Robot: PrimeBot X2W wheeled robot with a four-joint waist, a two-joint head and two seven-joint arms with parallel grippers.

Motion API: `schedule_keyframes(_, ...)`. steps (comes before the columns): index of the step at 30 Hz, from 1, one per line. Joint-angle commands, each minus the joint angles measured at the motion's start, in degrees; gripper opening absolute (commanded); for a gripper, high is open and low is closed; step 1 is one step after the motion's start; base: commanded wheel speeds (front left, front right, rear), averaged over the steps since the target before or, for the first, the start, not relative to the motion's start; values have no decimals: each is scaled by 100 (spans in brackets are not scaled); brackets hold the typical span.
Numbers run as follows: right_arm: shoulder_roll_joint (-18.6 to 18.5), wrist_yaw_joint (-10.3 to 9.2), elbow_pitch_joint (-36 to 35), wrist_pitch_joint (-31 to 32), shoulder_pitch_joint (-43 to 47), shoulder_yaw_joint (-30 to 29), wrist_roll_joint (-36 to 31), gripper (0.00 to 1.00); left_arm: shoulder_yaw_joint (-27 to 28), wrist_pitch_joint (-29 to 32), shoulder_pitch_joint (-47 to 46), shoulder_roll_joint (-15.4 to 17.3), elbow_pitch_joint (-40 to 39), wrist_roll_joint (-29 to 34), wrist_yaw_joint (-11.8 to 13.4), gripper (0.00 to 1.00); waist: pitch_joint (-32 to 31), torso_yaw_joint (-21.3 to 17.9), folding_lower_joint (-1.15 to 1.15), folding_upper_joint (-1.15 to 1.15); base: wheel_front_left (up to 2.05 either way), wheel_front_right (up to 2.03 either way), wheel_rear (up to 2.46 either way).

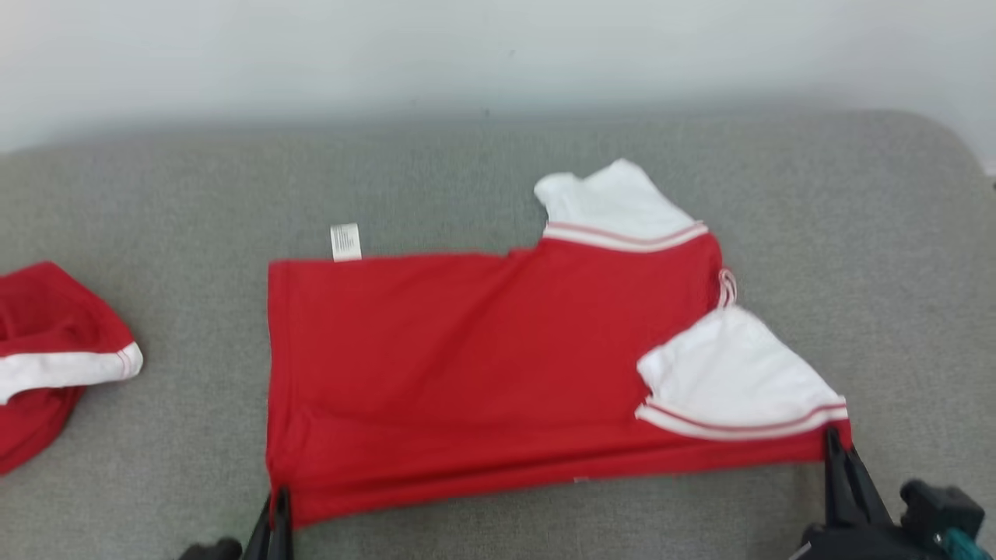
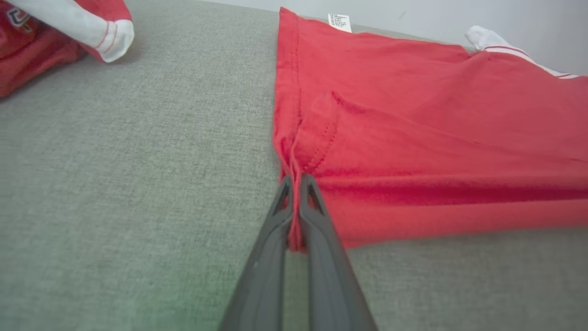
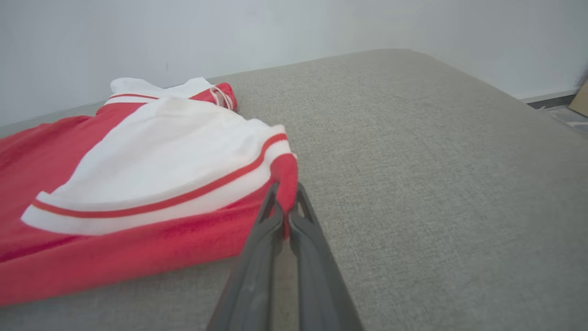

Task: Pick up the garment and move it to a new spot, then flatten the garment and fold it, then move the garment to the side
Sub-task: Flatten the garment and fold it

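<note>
The red garment [image 1: 482, 365] is lying spread out, folded lengthwise, on the grey cloth-covered tabletop [image 1: 194, 202]. Its hem is pointing to the robot's left and its sleeves to the right. The edge of the garment nearest the robot is rising a little off the tabletop, stretched between the two claws.

The left claw [image 1: 278, 498] is pinching the garment's near hem corner. In the left wrist view its two dark fingers [image 2: 321, 230] are pressing together with a bunched strip of red fabric running down between them. The right claw [image 1: 834, 439] is pinching the garment's near corner at the sleeve end. In the right wrist view its tips are closing on a red fold just below the striped cuff.

A white sleeve [image 1: 731, 373] with red-and-white trim is lying folded over the garment's red body, just beside the right claw's grip. The other white sleeve [image 1: 615, 198] is sticking out past the garment's far edge. A small white label [image 1: 345, 241] is poking out from that far edge near the hem.

A second red-and-white piece of clothing [image 1: 47, 342] is sitting crumpled well apart from the garment, off its hem side. A pale wall [image 1: 467, 54] is standing beyond the garment's far edge.
</note>
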Motion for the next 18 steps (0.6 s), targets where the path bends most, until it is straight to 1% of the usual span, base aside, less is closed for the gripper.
schedule_keyframes(1,-2,-22,-29,-9,184,-126,-27,0,75,-17,201,42,13,9,45,0,-380,-53,0,0,0,0,0)
schedule_keyframes(7,70,-23,-79,-11,703,-301,-53,0,25,-17,665,50,68,-84,86,0,-818,-149,0,0,0,0,0)
schedule_keyframes(18,174,-23,115,-10,1169,-262,-63,0,-235,-17,1163,46,212,-186,176,0,-1067,-214,0,0,0,0,0)
